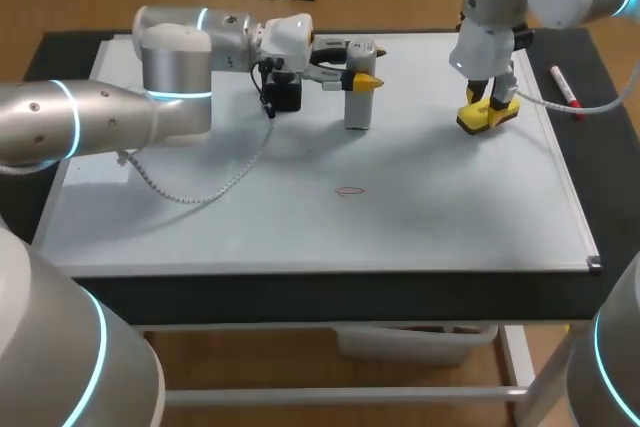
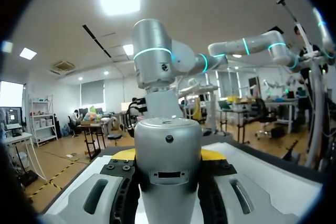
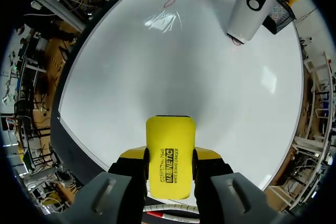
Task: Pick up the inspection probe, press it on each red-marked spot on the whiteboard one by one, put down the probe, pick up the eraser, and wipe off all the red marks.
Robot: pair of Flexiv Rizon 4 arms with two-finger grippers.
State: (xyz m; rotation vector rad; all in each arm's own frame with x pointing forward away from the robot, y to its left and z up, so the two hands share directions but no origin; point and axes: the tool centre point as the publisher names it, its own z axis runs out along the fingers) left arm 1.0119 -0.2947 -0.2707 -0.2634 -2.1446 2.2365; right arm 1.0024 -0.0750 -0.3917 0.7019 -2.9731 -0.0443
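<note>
1. Probe (image 1: 358,107) stands upright on whiteboard (image 1: 300,232) near its far edge, gripped by left hand (image 1: 363,78).
2. Right hand (image 1: 490,102) grips eraser (image 1: 487,117) by the far right corner.
3. Red mark (image 1: 350,190) lies mid-board.

The left gripper (image 2: 168,157) clamps the silver probe (image 2: 168,171) between its two fingers, with a yellow tip (image 2: 212,154) showing at each side of the cylinder. The probe stands over the whiteboard (image 2: 268,184). Ahead of it, the right arm (image 2: 157,61) rises above the board.
</note>
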